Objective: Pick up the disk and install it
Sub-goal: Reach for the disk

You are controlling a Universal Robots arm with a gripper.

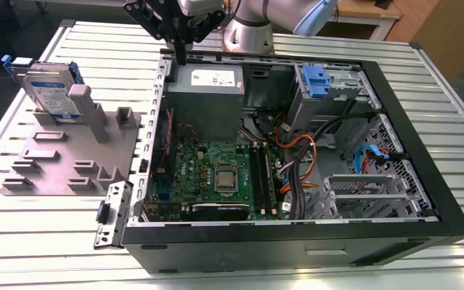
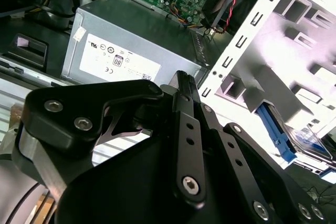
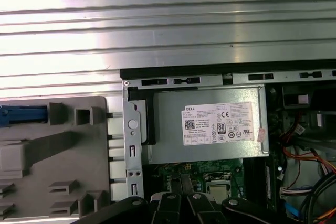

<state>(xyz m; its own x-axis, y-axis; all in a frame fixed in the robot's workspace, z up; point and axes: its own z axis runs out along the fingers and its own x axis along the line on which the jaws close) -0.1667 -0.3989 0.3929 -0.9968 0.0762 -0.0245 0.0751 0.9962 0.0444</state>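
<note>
open computer case (image 1: 296, 241), grey fixture (image 1: 63, 163), power supply (image 1: 208, 99)

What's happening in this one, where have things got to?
One robot arm is working over an open computer case. Its gripper, shut and empty, hangs above the case's edge by the grey power supply. The disk stands on edge in a grey holder beside the case, on the exterior view's left, not yet picked up.
</note>
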